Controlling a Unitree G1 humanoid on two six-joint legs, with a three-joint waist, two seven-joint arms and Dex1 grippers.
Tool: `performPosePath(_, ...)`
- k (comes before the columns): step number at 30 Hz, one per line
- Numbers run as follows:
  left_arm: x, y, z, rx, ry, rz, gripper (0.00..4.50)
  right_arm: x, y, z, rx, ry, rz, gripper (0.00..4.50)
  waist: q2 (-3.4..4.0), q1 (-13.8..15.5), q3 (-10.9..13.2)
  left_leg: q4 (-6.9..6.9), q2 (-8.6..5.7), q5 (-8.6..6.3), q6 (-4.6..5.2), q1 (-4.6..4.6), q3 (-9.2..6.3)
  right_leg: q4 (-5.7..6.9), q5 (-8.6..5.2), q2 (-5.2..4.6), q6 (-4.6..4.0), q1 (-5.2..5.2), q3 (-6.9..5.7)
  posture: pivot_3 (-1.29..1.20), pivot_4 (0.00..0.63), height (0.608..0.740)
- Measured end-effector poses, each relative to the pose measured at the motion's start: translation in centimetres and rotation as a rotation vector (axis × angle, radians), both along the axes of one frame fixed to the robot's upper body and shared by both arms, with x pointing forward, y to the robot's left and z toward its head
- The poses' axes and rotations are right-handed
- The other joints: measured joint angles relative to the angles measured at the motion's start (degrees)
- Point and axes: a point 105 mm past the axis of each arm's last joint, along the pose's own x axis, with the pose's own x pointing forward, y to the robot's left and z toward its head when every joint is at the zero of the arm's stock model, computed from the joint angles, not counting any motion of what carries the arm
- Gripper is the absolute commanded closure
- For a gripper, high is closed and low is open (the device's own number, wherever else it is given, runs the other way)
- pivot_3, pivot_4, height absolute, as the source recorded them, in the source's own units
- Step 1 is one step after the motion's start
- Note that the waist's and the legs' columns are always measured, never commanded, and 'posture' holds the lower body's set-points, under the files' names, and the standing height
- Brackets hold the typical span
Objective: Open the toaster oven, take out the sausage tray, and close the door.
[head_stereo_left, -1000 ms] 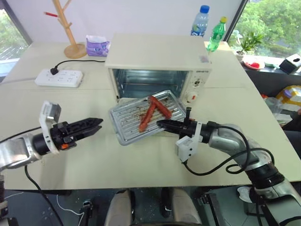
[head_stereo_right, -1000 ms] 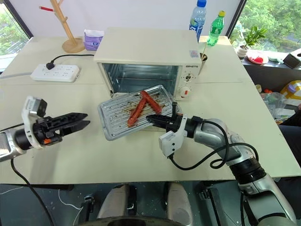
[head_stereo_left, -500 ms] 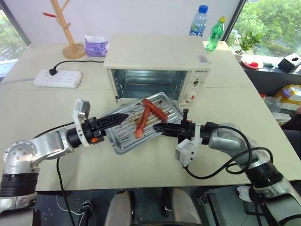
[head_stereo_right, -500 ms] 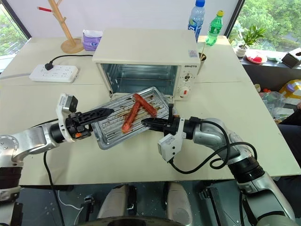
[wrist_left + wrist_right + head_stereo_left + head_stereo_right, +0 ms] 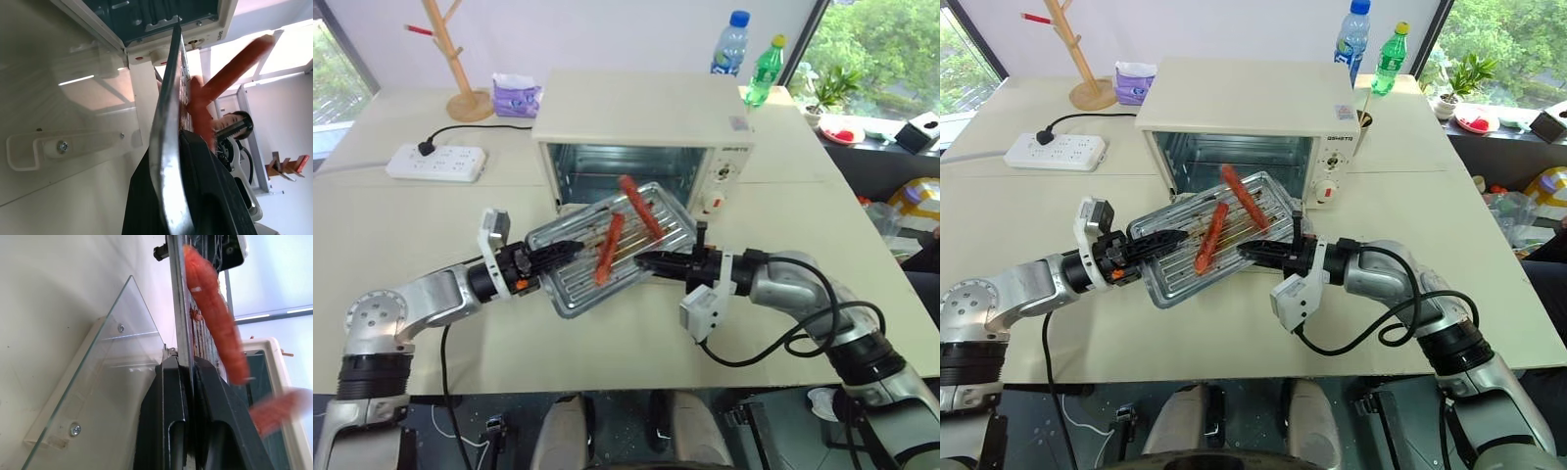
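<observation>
Holding the sausage tray point(image 5: 607, 247) from both ends, I see it lifted above the counter point(image 5: 431, 225), directly in front of the toaster oven point(image 5: 641, 132). My left fingers point(image 5: 560, 255) are clenched on the tray's rim at its 8 o'clock corner; in the left wrist view the thin metal edge point(image 5: 168, 147) sits pressed between the two black fingers. My right fingers point(image 5: 651, 261) are also clenched, grasping the tray's rim at about 4 o'clock, and the right wrist view shows the rim point(image 5: 183, 357) squeezed between them. The tray is tilted, its far right corner higher than its near left corner. Two red sausages point(image 5: 625, 227) are bouncing up off the ridged bottom; they look blurred in the wrist views. The door point(image 5: 107, 387) is open and hangs down flat under the tray, its glass panel with the screws visible in both wrist views. The oven cavity point(image 5: 622, 171) stands open at 12 o'clock from the tray. On the counter at 10 o'clock from the oven lies a white power strip point(image 5: 437, 162), and farther back stand a wooden rack point(image 5: 455, 59) and a purple tissue pack point(image 5: 517, 96). At 1 o'clock behind the oven are two bottles point(image 5: 749, 57).
</observation>
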Motion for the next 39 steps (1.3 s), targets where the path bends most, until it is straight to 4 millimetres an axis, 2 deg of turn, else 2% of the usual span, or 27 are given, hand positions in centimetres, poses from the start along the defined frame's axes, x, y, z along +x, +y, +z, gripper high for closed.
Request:
performPosePath(8,-0.2,-0.2,-0.4,-0.020,0.016,0.001,4.42,-0.1,-0.2,-0.2,-0.009,0.020,0.000,4.50,0.00,0.0,0.0,0.00,0.00,-0.02,0.03,0.00,0.00,-0.01,0.00,0.00,0.00,0.00,0.00,0.00,0.150,0.722)
performPosePath(11,-0.2,-0.2,-0.4,-0.021,0.013,-0.001,4.50,0.0,-0.3,-0.2,-0.004,0.039,-0.006,3.46,0.00,0.0,0.0,0.00,0.00,-0.02,0.04,0.00,0.00,-0.01,0.00,0.00,0.00,0.00,0.00,0.00,0.150,0.722)
performPosePath(13,-0.2,-0.1,-0.2,-0.022,0.006,0.002,4.50,0.0,-0.3,-0.1,0.008,0.049,-0.010,2.48,0.00,0.0,0.0,0.00,0.00,-0.03,0.06,0.00,0.00,-0.01,0.00,0.00,0.00,0.00,0.00,0.00,0.150,0.722)
performPosePath(17,-0.3,0.3,-0.1,-0.007,-0.001,0.008,4.50,0.0,-0.8,0.2,-0.004,0.068,-0.020,2.48,0.00,0.0,0.0,0.00,0.00,-0.06,0.10,-0.01,-0.01,-0.02,0.00,0.00,0.00,0.00,0.00,0.00,0.150,0.722)
performPosePath(21,-0.4,1.8,-0.1,0.003,0.001,0.058,4.50,-0.9,-2.0,1.0,-0.026,0.093,-0.040,2.48,0.00,0.1,0.0,-0.01,0.02,-0.11,0.19,-0.01,-0.01,-0.04,-0.01,0.00,-0.01,0.01,0.00,0.00,0.150,0.722)
performPosePath(27,-1.3,3.7,-1.1,0.002,0.029,0.136,4.50,-1.8,-3.5,1.3,0.024,0.226,-0.095,2.48,0.00,0.1,0.0,-0.01,0.04,-0.13,0.22,-0.01,-0.01,-0.06,-0.10,-0.01,-0.18,0.01,0.00,0.00,0.150,0.722)
performPosePath(30,-2.9,4.5,-2.4,-0.008,0.062,0.188,4.50,-1.4,-5.5,1.3,0.068,0.348,-0.188,2.48,0.00,0.1,0.0,-0.03,0.08,-0.16,0.28,0.01,-0.06,-0.09,-0.11,-0.10,-0.20,0.00,0.00,0.00,0.150,0.722)
performPosePath(34,-4.1,5.4,-2.9,-0.032,0.065,0.269,4.50,-0.5,-7.2,1.4,0.168,0.521,-0.294,2.48,0.00,0.2,0.0,-0.02,0.10,-0.17,0.29,0.00,-0.07,-0.13,-0.13,-0.14,-0.24,0.01,0.00,0.00,0.150,0.722)
performPosePath(39,-6.1,7.7,-3.3,-0.038,0.064,0.427,4.50,0.8,-9.6,-0.1,0.276,0.826,-0.436,2.48,0.00,0.2,0.0,-0.02,0.10,-0.22,0.36,-0.01,-0.07,-0.16,-0.16,-0.21,-0.28,-0.02,0.00,0.00,0.150,0.722)
